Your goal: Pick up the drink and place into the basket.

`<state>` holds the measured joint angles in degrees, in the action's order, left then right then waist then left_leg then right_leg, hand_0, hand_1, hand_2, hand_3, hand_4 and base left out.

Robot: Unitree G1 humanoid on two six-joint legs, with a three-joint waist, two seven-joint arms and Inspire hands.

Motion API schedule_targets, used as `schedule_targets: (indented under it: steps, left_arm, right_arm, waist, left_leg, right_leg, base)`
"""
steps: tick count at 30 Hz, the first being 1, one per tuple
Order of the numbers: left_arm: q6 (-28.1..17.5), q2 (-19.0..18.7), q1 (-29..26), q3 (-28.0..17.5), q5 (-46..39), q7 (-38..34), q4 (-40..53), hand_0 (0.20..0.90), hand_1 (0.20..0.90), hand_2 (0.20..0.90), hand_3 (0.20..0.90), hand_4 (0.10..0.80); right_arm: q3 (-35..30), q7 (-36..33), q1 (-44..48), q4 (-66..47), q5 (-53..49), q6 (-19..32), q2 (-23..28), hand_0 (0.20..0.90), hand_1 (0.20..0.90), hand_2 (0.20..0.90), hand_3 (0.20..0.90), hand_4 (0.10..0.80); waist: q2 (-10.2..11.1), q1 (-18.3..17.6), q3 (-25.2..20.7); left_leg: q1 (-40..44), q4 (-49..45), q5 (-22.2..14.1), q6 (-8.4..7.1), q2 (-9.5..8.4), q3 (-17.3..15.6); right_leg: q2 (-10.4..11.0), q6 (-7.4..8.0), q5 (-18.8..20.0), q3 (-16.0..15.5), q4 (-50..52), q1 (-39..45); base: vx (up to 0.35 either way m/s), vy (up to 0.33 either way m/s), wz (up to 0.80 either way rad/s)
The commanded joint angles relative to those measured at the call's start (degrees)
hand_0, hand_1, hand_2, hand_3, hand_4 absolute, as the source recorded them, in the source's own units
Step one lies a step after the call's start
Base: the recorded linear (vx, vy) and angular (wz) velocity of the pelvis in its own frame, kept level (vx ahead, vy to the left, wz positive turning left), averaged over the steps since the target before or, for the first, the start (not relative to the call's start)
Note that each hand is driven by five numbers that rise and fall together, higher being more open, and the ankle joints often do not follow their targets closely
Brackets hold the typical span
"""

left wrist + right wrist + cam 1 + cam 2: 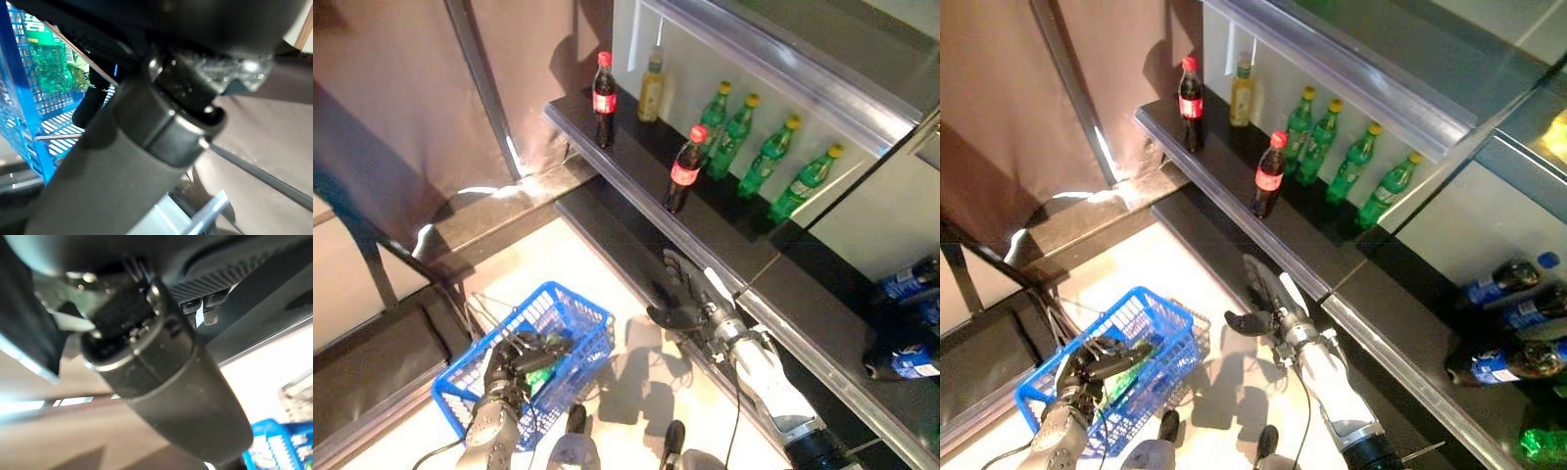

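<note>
Reaching toward the dark shelf [636, 176], the right hand [680, 299] hangs just below its front edge, fingers straight, thumb spread, holding nothing. Left hand [524, 354] curls round the blue basket's handle. Shelf stock: two red-capped cola bottles [684, 169], four green bottles [767, 157], one yellow bottle [651, 88]. One green bottle [51, 63] lies inside the basket.

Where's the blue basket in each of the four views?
Left eye: blue basket lower left, left hand at its handle.
Right eye: lower left.
Left wrist: blue mesh wall along one edge, green bottle inside.
Right wrist: only a corner.
Shared landmark: the green bottle.
</note>
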<state>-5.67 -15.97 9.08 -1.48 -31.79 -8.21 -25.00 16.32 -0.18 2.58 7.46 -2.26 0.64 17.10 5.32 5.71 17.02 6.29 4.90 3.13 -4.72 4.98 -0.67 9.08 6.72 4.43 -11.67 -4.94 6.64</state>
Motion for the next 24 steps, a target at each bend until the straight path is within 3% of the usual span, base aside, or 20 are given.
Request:
schedule_targets:
  steps: [1, 3, 5, 6, 14, 24]
  left_arm:
    - [-18.33, -2.47, -6.61, -4.96, 5.92, 1.41, 4.38, 0.3, 0.3, 0.3, 0.2, 0.1]
    - [-19.45, -2.27, -6.38, -5.37, 7.87, 0.64, -2.89, 0.3, 0.3, 0.3, 0.2, 0.1]
    - [-18.84, -2.29, -6.42, -5.39, 7.79, 0.49, -3.49, 0.3, 0.3, 0.3, 0.2, 0.1]
    - [-18.78, -1.6, -6.82, -5.57, 7.71, -0.56, -9.25, 0.3, 0.3, 0.3, 0.2, 0.1]
    - [-17.69, -1.47, -8.41, -5.5, 9.92, -3.92, -17.67, 0.3, 0.3, 0.3, 0.2, 0.1]
    - [-15.1, -3.33, -9.51, -3.35, 16.64, -0.54, -29.68, 0.3, 0.3, 0.3, 0.2, 0.1]
  right_arm:
    - [-1.24, -0.36, -2.21, 0.06, 0.29, 5.56, 2.2, 0.9, 0.9, 0.9, 0.9, 0.8]
    - [-3.19, 0.52, -4.53, 2.09, 1.94, 6.11, 2.77, 0.9, 0.9, 0.9, 0.9, 0.8]
    - [-3.46, 0.47, -4.71, 2.22, 2.15, 5.68, 2.85, 0.9, 0.9, 0.9, 0.9, 0.8]
    - [-4.66, 0.89, -5.67, 3.87, 2.96, 5.18, 3.45, 0.9, 0.9, 0.9, 0.9, 0.8]
    - [-5.51, 0.57, -7.75, 10.32, 4.59, 4.29, 4.66, 0.9, 0.9, 0.9, 0.9, 0.8]
    - [-10.8, -5.01, -7.44, 33.46, -1.86, 4.56, 2.81, 0.9, 0.9, 0.9, 0.9, 0.8]
  waist:
    - [-4.22, -1.29, -13.54]
    - [-4.49, -3.14, -13.3]
    - [-4.51, -3.38, -13.28]
    - [-4.49, -4.65, -13.31]
    - [-3.69, -7.25, -13.29]
    - [-3.77, -8.89, -13.67]
  left_leg:
    - [-0.25, 0.11, -1.5, 1.19, -0.48, -0.05]
    - [0.01, 0.11, -1.89, 1.46, -0.72, -0.72]
    - [0.08, 0.11, -1.96, 1.49, -0.77, -0.8]
    - [0.43, 0.11, -2.37, 1.63, -1.03, -1.31]
    - [0.92, 0.11, -3.18, 2.12, -1.36, -3.24]
    - [1.37, 0.11, -4.09, 2.71, -1.27, -5.34]
  right_leg:
    - [1.1, 1.1, -1.57, 1.22, 1.74, 1.07]
    - [1.29, 1.27, -1.3, 2.5, 1.88, 0.66]
    - [1.32, 1.3, -1.25, 2.69, 1.87, 0.64]
    - [1.53, 1.57, -0.91, 3.65, 1.56, 0.59]
    - [1.88, 2.11, -0.35, 6.3, 1.71, -0.31]
    - [1.61, 2.14, -0.33, 8.84, 2.35, -1.39]
  base:
    - [-0.004, 0.019, -0.21]
    - [0.001, 0.03, -0.17]
    - [0.022, 0.029, -0.19]
    - [0.04, 0.044, -0.27]
    - [0.018, 0.017, -0.2]
    - [0.01, 0.0, -0.13]
